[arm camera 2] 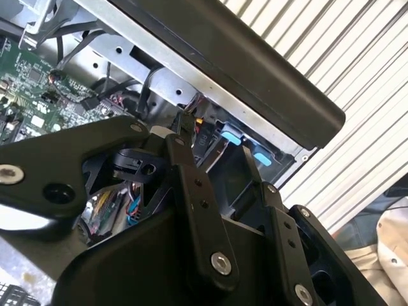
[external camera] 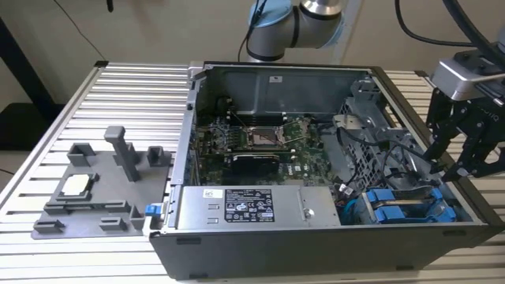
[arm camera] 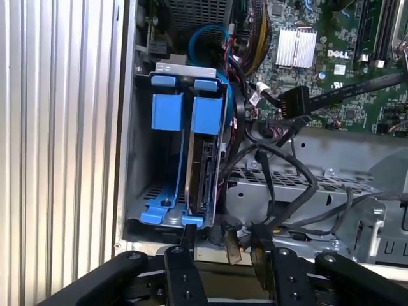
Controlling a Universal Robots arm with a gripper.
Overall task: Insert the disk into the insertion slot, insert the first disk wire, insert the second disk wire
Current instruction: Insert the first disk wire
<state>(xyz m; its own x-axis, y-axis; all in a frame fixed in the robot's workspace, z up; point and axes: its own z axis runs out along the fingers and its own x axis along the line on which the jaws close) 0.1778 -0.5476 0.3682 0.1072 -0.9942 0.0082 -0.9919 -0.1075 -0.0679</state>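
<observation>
Disk [arm camera: 205, 172] sits deep in the insertion slot [arm camera: 189, 167], so step one looks done! Pincer [arm camera: 223, 239] hovers just beside the slot, parted and empty. Wires [arm camera: 280, 159] near the slot look unplugged.

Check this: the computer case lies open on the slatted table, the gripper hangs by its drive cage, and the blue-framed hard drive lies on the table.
Wrong on the drive only: in the first wrist view the silver-grey hard drive in its blue plastic frame stands inside the grey sheet-metal drive cage.
</observation>
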